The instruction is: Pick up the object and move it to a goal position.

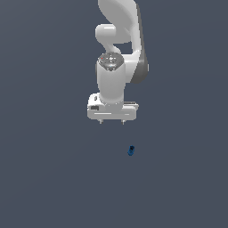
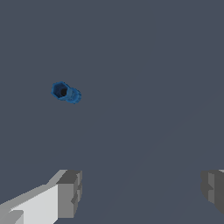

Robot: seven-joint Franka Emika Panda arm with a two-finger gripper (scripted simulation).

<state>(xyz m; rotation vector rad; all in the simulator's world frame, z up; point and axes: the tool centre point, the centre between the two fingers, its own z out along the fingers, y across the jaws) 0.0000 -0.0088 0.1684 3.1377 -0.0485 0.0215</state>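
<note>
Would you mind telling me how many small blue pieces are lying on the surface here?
1. The only blue piece lies on the grey surface, apart from the open gripper, toward the exterior view's right. Nothing appears hidden.

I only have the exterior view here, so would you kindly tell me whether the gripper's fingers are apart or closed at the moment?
Observer: They are wide apart. In the wrist view one finger sits at one side and the other at the far edge, with bare floor between them.
Operator: Thank you. Is anything held between them?
Observer: No. The blue peg lies on the floor, clear of both fingers.
Operator: It is only a blue speck for me. What does it look like?
Observer: The wrist view shows a short piece with a dark hollow at one knobby end.
Operator: Is the gripper lined up over it?
Observer: Not yet. The peg lies off to one side of the gap in the gripper.
</note>
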